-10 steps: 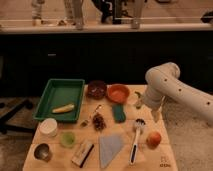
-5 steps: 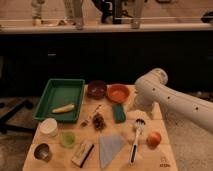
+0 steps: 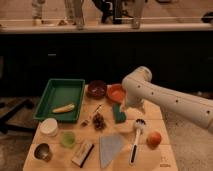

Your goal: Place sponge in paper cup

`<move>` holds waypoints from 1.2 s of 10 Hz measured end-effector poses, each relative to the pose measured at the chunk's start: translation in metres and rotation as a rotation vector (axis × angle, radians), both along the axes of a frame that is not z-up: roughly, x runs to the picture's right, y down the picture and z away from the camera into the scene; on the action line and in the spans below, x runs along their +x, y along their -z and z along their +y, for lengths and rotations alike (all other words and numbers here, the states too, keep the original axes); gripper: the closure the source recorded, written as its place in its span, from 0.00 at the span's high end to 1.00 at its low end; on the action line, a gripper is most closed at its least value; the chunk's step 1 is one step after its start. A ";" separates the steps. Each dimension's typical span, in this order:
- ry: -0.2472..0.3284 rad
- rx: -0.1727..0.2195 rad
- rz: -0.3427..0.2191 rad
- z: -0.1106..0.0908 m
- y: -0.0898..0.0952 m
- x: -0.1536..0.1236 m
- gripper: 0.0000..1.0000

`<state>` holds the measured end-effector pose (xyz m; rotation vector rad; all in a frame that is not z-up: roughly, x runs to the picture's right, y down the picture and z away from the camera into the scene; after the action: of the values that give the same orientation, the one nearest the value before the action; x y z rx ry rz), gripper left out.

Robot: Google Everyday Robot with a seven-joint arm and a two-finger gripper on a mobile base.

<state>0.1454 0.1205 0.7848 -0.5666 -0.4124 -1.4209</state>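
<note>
The white arm is arching in from the right, and its gripper [image 3: 127,105] is hanging low over the wooden table [image 3: 161,154], seemingly just above the sponge [image 3: 119,115] (the dark teal pad lying beside the orange bowl [image 3: 116,92]); whether it is released or clenched I cannot tell. The paper cup [image 3: 49,126] is sitting well apart at the table's left side, below the green tray [image 3: 60,92].

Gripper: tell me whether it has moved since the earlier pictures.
Yes. The gripper has shifted left, closing on the orange bowl, and now sits just right of the sponge.
</note>
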 end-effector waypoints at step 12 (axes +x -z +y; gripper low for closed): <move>0.099 -0.088 -0.052 0.015 -0.069 -0.030 0.80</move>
<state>0.1155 0.1355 0.8535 -0.6296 -0.4959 -1.5202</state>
